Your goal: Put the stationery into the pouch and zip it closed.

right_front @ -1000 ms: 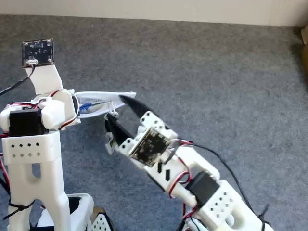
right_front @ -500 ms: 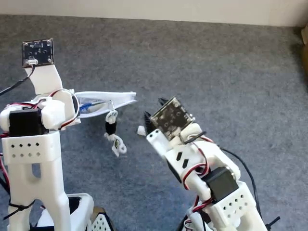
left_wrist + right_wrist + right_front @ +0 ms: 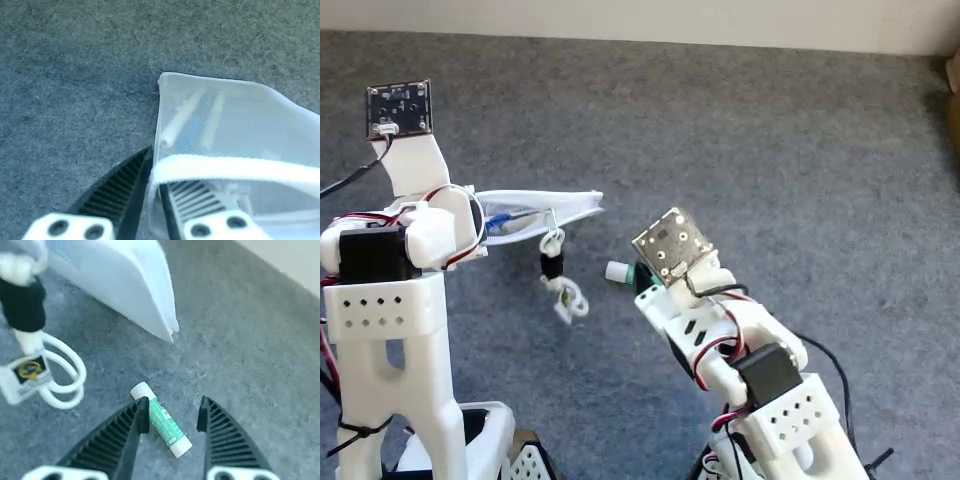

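The left jaws pinch the pouch (image 3: 225, 120) by its rim — the right jaws spread astride the glue stick (image 3: 161, 426) (on carpet (image 3: 240, 340))

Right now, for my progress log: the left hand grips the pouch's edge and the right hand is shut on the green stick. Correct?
Not quite. The right hand is open: the right wrist view shows the green stick lying on the carpet between its fingers, ungripped. The left hand does grip the pouch edge.
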`<state>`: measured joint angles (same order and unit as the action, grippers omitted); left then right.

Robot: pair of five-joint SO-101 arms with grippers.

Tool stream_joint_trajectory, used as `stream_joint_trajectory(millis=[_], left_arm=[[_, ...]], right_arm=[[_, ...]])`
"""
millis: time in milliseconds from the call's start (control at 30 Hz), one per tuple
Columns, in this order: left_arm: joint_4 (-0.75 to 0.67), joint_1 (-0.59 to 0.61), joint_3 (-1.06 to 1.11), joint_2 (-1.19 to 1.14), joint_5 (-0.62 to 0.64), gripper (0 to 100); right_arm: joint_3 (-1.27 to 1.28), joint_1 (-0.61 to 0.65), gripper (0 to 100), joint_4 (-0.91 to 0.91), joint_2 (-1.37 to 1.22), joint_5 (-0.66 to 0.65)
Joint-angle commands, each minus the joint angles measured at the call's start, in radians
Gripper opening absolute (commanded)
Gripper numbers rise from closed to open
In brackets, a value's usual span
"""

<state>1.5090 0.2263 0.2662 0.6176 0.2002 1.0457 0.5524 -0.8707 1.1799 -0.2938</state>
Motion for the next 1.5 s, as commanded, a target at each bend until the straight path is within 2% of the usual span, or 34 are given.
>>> stream_joint_trajectory(millis=[0, 233, 433, 533, 633, 1133, 1200, 1467], left_arm=[[-0.006, 0.015, -0.007, 0.001, 0.006, 2], [-0.006, 0.065, -0.016, 0.002, 0.009, 2], [-0.006, 0.116, -0.018, 0.004, 0.011, 2], [-0.005, 0.142, -0.015, 0.035, 0.011, 2], [-0.003, 0.154, -0.007, 0.087, 0.012, 2], [-0.051, 0.15, 0.064, 0.148, 0.012, 2], [-0.049, 0.15, 0.064, 0.148, 0.012, 2], [-0.048, 0.15, 0.064, 0.148, 0.012, 2]], right_arm=[[-0.007, 0.013, 16.0, 0.004, 0.016, 0.005], [0.067, 0.016, 16.0, 0.133, -0.028, 0.009], [0.082, 0.033, 16.1, 0.285, -0.315, 0.011], [0.076, 0.038, 20.2, 0.369, -0.427, 0.009], [0.022, 0.038, 25.4, 0.367, -0.518, 0.009], [-0.277, 0.039, 25.5, 0.331, -0.987, 0.002], [-0.291, 0.039, 25.3, 0.331, -1.027, -0.038], [-0.291, 0.027, 5.6, 0.323, -1.087, -0.146]])
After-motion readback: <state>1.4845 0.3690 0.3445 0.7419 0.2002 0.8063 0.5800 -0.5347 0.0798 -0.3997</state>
